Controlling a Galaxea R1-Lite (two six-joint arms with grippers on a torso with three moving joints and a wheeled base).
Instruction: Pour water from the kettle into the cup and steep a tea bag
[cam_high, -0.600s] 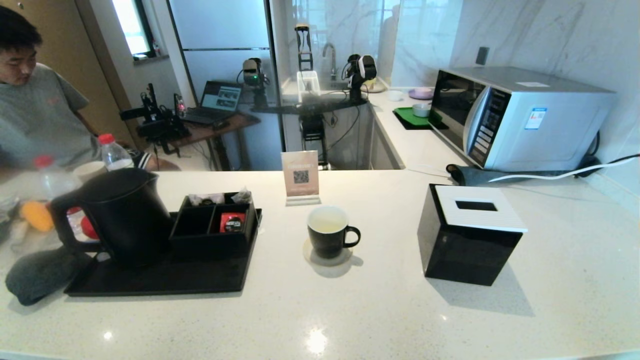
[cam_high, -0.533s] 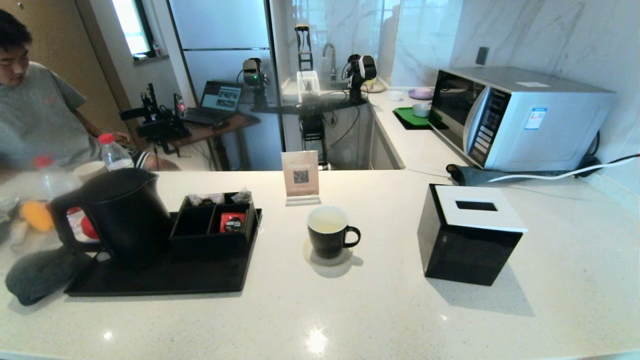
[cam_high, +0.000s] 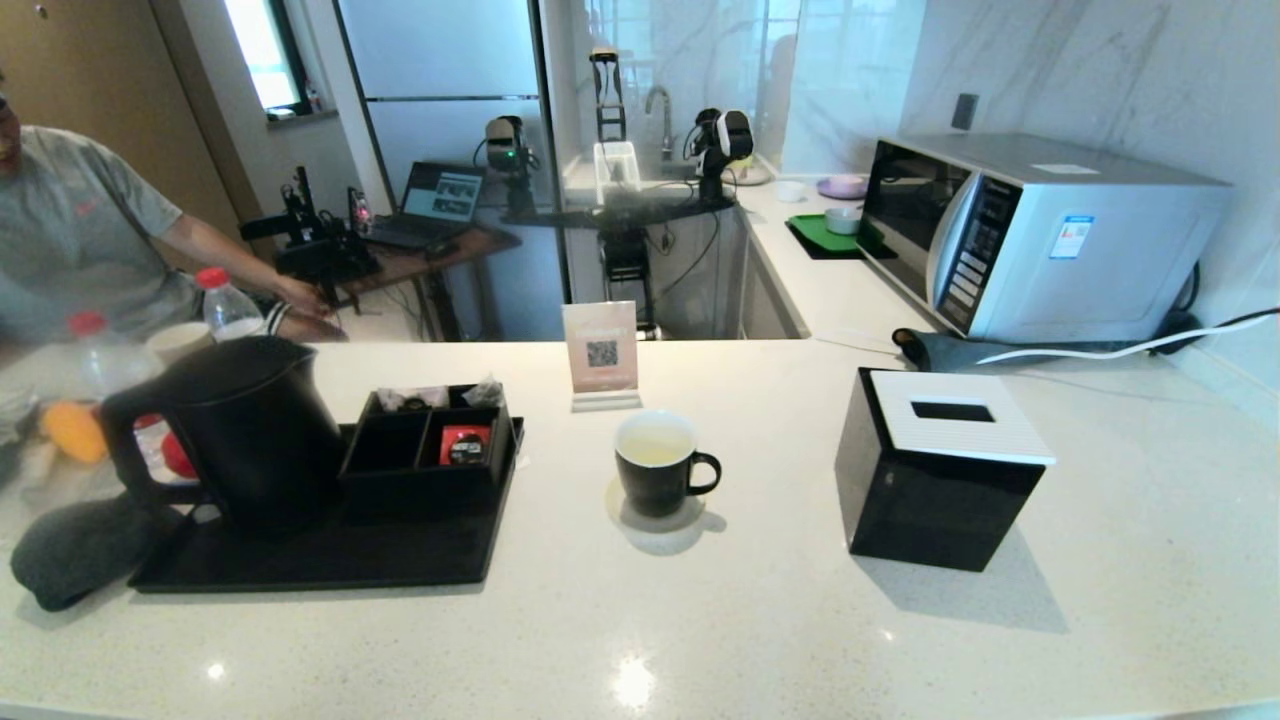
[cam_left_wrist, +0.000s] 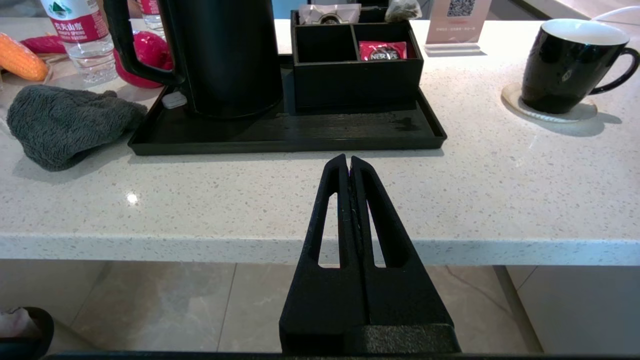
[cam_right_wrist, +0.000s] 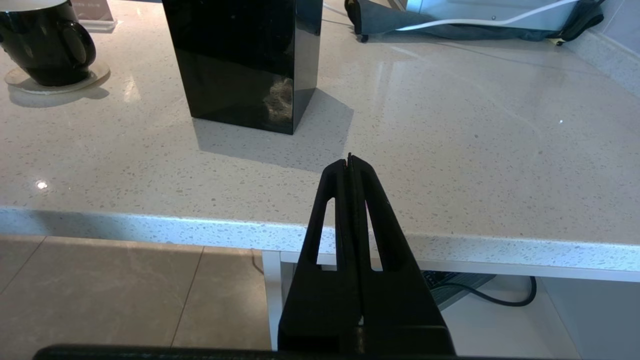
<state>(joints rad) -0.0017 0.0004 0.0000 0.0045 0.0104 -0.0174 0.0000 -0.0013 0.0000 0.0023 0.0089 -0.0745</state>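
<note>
- kettle: matte black, upright, lid shut, left of frame, loop handle facing left
- cup: black mug, cream interior, upright, frame centre, handle pointing right
- tea bag: can't make it out

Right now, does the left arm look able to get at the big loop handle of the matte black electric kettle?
Probably yes. The left gripper, shut, hangs before the counter edge. The handle juts out beyond the black tray, with the grey cloth lying low beside it and a red item right behind it.

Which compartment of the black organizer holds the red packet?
The front compartment on the cup side of the organizer holds the red packet. The front compartment beside the kettle looks empty; the back ones hold pale sachets.
</note>
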